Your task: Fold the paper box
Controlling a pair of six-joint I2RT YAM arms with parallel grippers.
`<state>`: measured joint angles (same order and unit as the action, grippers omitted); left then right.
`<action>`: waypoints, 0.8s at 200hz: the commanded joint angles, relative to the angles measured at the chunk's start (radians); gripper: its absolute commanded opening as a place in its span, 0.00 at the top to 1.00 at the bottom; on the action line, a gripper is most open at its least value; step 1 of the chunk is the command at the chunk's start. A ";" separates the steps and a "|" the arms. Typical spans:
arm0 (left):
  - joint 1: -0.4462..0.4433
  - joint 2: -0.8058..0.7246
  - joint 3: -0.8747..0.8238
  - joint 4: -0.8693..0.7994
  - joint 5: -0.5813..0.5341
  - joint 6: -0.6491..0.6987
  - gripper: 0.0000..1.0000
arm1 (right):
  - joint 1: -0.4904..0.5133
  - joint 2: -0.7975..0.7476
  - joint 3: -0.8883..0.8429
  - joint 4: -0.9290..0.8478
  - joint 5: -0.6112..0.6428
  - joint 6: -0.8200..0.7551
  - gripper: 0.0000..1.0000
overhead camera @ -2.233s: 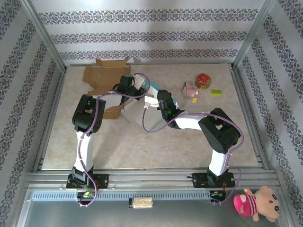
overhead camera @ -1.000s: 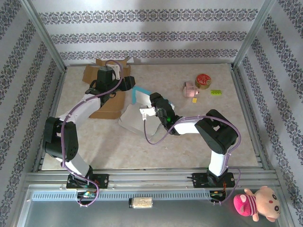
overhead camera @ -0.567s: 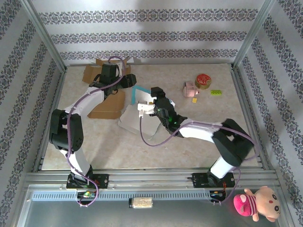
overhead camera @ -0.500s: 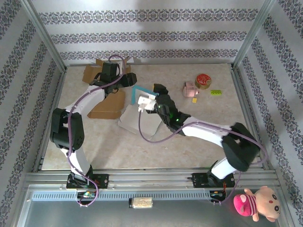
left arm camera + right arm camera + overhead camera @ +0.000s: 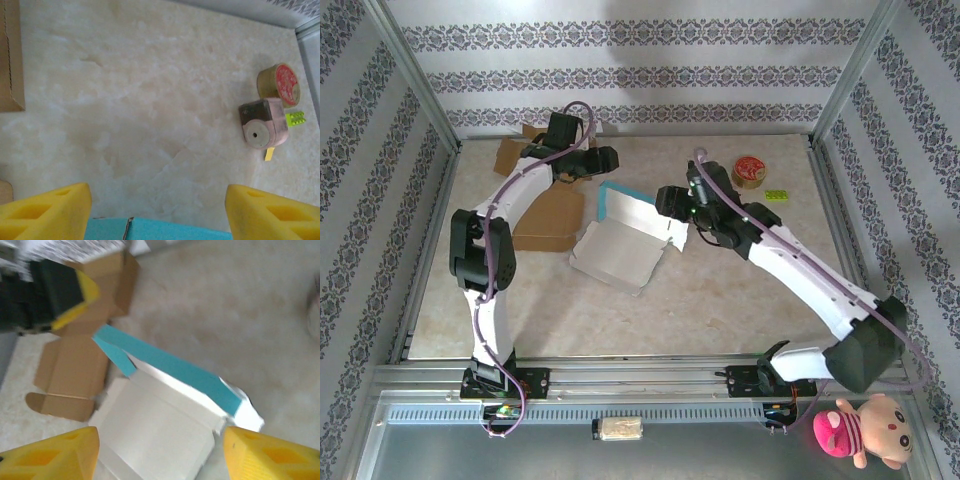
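Observation:
The paper box (image 5: pixel 623 243), white inside and teal outside, lies half unfolded mid-table, its teal back wall (image 5: pixel 616 190) standing up. My left gripper (image 5: pixel 606 160) hovers open just behind that wall. In the left wrist view its yellow fingertips (image 5: pixel 46 211) are spread wide over bare table, with the teal edge (image 5: pixel 165 232) below them. My right gripper (image 5: pixel 669 204) is open at the box's right corner. From the right wrist I look down on the white panel (image 5: pixel 155 427) and teal wall (image 5: pixel 167 363), with nothing between the fingers (image 5: pixel 272 454).
A flattened brown cardboard box (image 5: pixel 546 216) lies left of the paper box, more cardboard (image 5: pixel 516 155) behind it. At the back right sit a round tin (image 5: pixel 750 169), a green brick (image 5: pixel 776 195) and a pink block (image 5: pixel 263 123). A plush toy (image 5: pixel 865 428) lies off the table.
My right gripper has pulled up and to the right off the box, its arm stretched out. My left gripper has risen and shifted back a little to behind the teal wall.

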<state>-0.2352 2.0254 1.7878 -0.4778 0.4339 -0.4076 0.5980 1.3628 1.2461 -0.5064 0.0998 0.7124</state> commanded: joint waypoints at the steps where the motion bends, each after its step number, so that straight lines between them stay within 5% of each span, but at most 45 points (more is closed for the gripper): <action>1: 0.011 0.025 0.063 -0.128 0.051 0.027 0.29 | -0.022 0.052 0.061 -0.173 0.021 0.272 0.32; 106: 0.050 0.075 0.032 -0.130 0.137 -0.006 0.33 | -0.069 0.225 0.100 -0.046 -0.042 0.395 0.40; 160: 0.062 0.077 -0.002 -0.112 0.161 -0.005 0.51 | -0.072 0.294 0.118 -0.002 -0.064 0.414 0.45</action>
<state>-0.1871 2.0930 1.8053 -0.5880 0.5648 -0.4095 0.5320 1.6184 1.3323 -0.5407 0.0586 1.0992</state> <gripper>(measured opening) 0.533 0.556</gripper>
